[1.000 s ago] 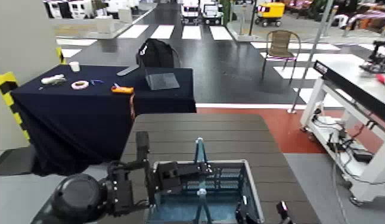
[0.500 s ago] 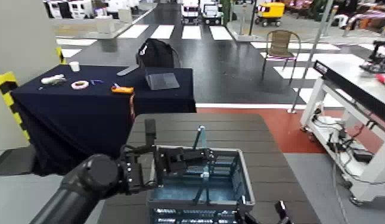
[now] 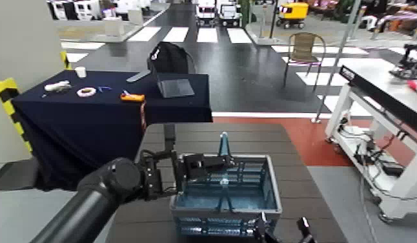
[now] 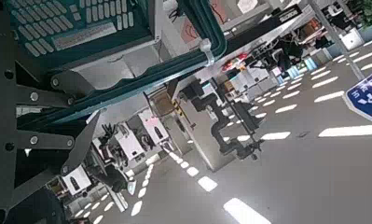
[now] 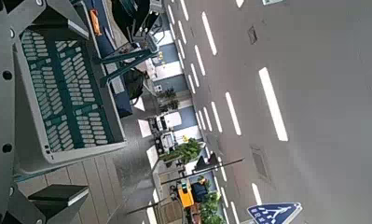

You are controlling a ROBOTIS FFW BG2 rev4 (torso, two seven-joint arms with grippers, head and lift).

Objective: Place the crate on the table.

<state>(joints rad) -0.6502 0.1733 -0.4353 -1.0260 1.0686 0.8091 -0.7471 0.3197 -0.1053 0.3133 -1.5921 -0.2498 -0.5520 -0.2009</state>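
Both grippers at the crate [image 3: 226,194]: left gripper [image 3: 197,167] at its handle, right gripper [image 3: 281,231] at near rim

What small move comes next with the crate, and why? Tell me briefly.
Probably lower it straight down. The crate is squarely over the table, with the left gripper clamped on its handle and the right gripper at its near edge. Whether its base touches yet cannot be seen.

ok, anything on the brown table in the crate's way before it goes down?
Nothing visible. The crate already sits over the slatted table, and the top shows bare around it. The left gripper is at the crate's handle; the right gripper is at its near right corner. The surface directly under the crate is hidden.
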